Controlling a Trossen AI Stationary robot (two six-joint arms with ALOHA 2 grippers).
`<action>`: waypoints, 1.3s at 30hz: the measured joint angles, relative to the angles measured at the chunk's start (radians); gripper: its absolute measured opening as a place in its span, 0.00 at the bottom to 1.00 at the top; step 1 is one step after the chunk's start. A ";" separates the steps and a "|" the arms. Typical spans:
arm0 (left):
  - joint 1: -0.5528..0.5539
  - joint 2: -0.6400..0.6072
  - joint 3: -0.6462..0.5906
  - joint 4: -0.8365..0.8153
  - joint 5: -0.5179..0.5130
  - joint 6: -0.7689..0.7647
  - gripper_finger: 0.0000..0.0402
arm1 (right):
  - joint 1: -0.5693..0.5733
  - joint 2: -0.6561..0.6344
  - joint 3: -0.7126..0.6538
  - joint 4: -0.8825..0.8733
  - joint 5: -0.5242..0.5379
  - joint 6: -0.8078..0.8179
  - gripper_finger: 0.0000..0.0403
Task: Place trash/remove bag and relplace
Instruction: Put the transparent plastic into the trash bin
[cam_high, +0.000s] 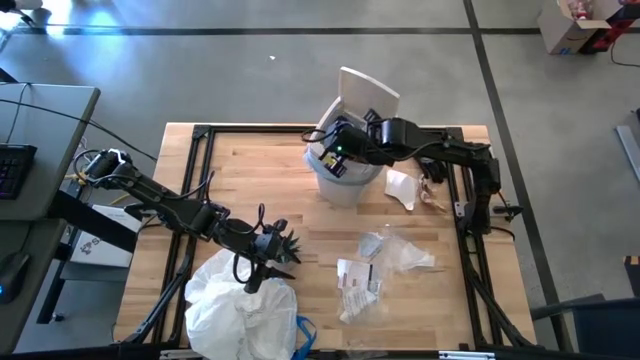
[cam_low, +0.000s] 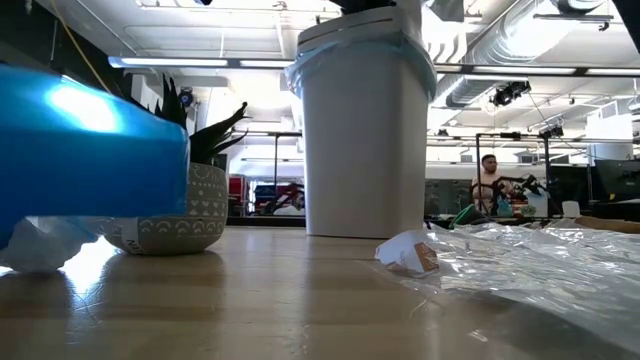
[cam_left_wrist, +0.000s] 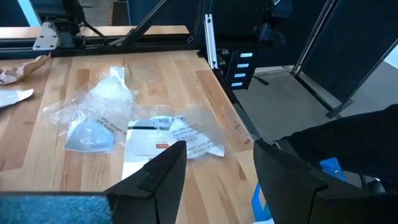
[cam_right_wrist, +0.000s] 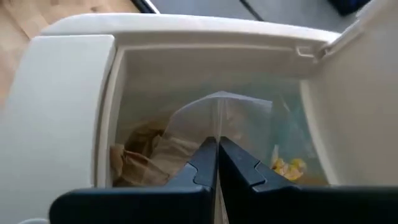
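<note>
The white bin stands at the far middle of the table with its lid up; a light-blue bag lines its rim. My right gripper hovers over the bin's open mouth, shut on a clear plastic wrapper. Brown paper lies inside the bin. More trash lies on the table: clear wrappers, paper scraps, white paper and brown paper. My left gripper hangs open at the near left, holding nothing. My right gripper pinches the clear wrapper between its two fingers; the wrapper's edge sticks out past the fingertips. The fingers slant down from the table's right side. The wrapper is lifted clear, over the inside of the bin.
A small spiky potted plant stands beside my left gripper. A heap of white crinkled plastic with a blue strip lies at the near left edge. A black frame runs round the table top.
</note>
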 joint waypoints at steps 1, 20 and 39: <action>0.000 0.000 0.000 0.000 0.000 0.000 0.42 | -0.004 -0.001 -0.005 -0.001 -0.011 0.003 0.00; 0.000 0.000 0.000 0.000 -0.008 -0.009 0.42 | -0.049 0.006 0.026 -0.032 -0.244 0.112 0.12; 0.000 0.000 0.000 0.000 -0.015 -0.034 0.42 | 0.041 -0.155 0.028 0.057 -0.105 0.111 0.35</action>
